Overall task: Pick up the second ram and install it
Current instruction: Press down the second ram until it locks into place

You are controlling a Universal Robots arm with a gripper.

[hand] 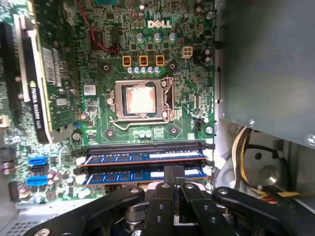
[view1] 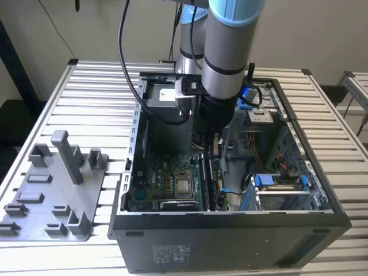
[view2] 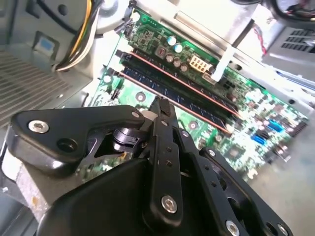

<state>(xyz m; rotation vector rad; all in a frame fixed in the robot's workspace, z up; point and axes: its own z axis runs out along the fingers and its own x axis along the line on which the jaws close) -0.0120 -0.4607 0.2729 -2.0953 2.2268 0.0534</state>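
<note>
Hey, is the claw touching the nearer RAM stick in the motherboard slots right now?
Cannot tell. In the first wrist view the claw overlaps the nearer RAM stick, hiding any contact or gap between them.

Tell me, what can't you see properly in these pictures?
1. First wrist view: the gripper covers part of the second ram, so it is unclear whether the stick is fully seated.
2. Exterior view: the arm blocks the far part of the motherboard.
3. Second wrist view: the gripper's body hides the motherboard beneath it.
</note>
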